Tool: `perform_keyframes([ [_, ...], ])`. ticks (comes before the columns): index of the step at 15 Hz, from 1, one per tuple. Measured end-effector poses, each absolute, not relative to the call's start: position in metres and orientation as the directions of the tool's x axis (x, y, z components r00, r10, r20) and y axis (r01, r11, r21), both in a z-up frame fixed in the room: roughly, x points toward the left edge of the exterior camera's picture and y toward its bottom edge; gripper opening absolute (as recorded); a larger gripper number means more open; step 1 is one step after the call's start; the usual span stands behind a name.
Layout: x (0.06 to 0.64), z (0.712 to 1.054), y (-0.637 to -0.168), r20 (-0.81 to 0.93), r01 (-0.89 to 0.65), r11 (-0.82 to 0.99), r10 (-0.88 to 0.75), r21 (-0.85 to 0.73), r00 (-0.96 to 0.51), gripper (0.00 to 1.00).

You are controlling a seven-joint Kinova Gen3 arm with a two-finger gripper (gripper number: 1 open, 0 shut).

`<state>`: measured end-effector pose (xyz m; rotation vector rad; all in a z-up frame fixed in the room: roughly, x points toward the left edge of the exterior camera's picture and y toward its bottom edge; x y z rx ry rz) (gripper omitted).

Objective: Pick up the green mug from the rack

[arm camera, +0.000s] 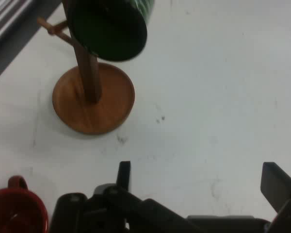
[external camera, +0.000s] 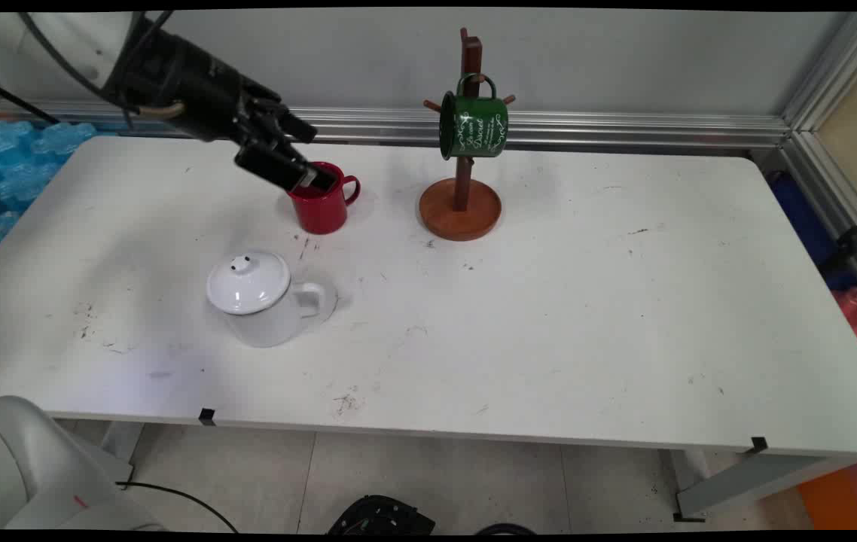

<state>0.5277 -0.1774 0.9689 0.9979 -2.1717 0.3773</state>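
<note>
the gripper (external camera: pixel 308 177), fingers (arm camera: pixel 277 184) spread apart and holding nothing, hangs well above the table, clear of the red mug (external camera: pixel 321 205), near the mug tree (external camera: pixel 461 203) with its green mug (external camera: pixel 474 126) on the white surface (external camera: pixel 587 316).

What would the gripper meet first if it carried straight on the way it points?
Probably bare table. The gripper, fingers open, points down and rightward past the red mug, which lies off to one side in the hand view. The wooden rack with its green mug sits off-line too, though depth is unclear.
</note>
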Motion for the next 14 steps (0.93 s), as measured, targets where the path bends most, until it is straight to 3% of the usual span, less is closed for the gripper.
perform_keyframes([
  [14, 0.479, 0.944, -0.254, 0.786, -0.800, 0.586, -0.553, 0.131, -0.277, 1.00],
])
